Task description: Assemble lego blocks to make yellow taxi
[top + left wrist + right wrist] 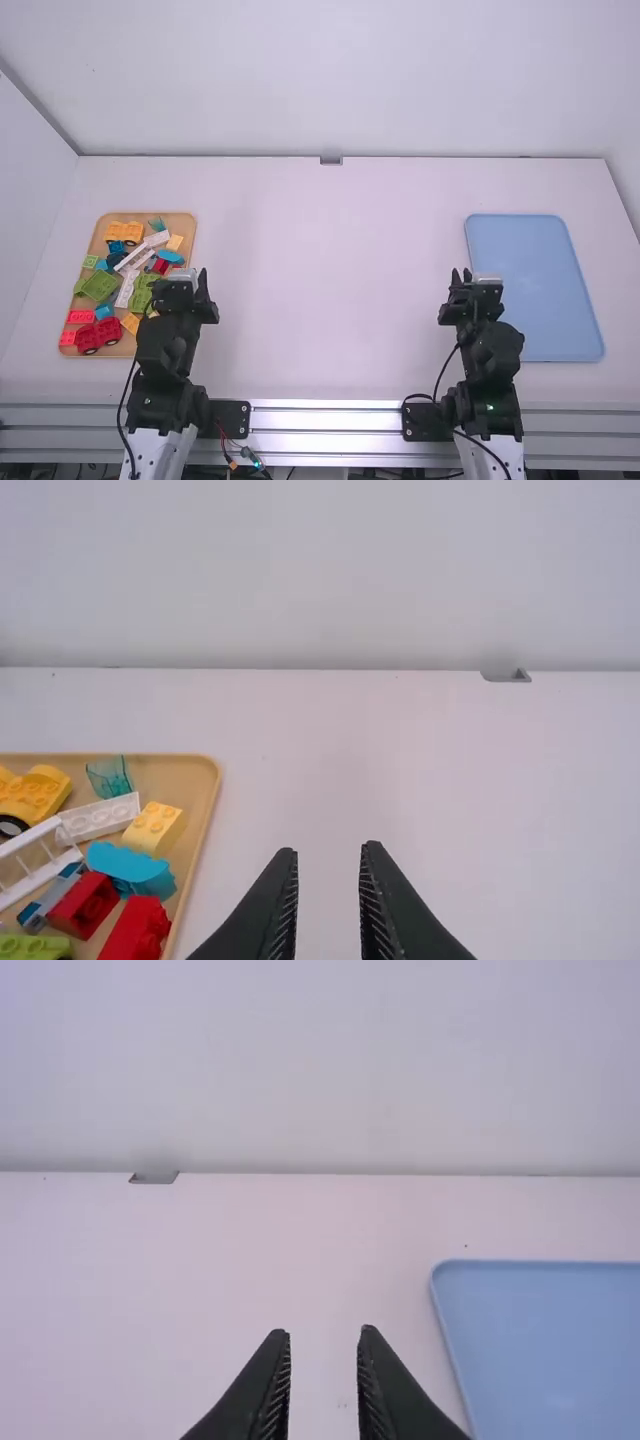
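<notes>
My left gripper [188,274] is beside the right edge of the tan tray [186,222], its fingers apart with nothing between them; the left wrist view shows this gripper [329,852] too. My right gripper [461,276] is left of the blue tray, open and holding nothing, as the right wrist view shows of the gripper [325,1334]. In the tan tray lie a yellow wheeled car piece [124,232], a light yellow block [154,828], white pieces [98,817] and a clear teal piece [110,777]. The left arm hides part of the tray.
Also in the tan tray are a red wheeled piece [98,335], green pieces [99,286] and a blue curved block [132,868]. A flat blue tray [535,285] lies on the white table [330,280] at the right. A wall stands behind the table.
</notes>
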Controlling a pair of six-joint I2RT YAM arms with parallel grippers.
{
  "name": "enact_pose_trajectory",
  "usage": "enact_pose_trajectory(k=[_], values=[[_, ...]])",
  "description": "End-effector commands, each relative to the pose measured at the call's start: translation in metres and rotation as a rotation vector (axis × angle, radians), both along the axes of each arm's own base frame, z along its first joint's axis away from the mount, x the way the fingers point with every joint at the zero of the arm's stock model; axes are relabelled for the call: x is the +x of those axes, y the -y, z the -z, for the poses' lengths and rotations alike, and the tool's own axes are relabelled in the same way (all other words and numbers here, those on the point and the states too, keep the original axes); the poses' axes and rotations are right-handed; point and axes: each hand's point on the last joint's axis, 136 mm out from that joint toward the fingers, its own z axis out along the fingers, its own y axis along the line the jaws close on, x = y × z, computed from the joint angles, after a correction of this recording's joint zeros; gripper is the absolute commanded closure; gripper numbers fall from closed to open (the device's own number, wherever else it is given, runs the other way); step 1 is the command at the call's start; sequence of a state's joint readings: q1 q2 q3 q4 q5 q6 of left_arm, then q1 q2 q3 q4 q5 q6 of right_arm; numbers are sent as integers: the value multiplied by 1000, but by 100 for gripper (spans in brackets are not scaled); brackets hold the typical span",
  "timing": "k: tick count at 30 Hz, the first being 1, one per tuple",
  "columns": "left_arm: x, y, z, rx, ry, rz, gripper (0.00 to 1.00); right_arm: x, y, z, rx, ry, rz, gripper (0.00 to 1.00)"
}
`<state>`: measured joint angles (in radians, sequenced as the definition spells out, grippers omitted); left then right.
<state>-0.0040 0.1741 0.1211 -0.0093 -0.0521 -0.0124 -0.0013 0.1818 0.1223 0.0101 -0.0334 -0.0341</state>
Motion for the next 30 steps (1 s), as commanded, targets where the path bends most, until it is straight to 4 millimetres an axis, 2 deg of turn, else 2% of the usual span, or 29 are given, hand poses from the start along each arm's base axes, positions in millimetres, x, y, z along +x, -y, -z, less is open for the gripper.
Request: enact_pose_trajectory(k=[1, 11, 17, 22, 30], values=[[2, -7, -19, -8, 19, -47, 77, 2, -2, -24, -5, 30, -14, 77], [16, -20, -42, -10, -20, -128, 59, 16, -8, -52, -25, 7, -52, 59], [30, -30, -64, -24, -19, -192, 46, 32, -15, -72, -41, -10, -93, 46], [40, -35, -75, -27, -29, -231, 38, 44, -23, -82, -51, -21, -130, 37], [66, -64, -92, -140, -96, -366, 23, 68, -33, -99, -67, -31, -179, 23]])
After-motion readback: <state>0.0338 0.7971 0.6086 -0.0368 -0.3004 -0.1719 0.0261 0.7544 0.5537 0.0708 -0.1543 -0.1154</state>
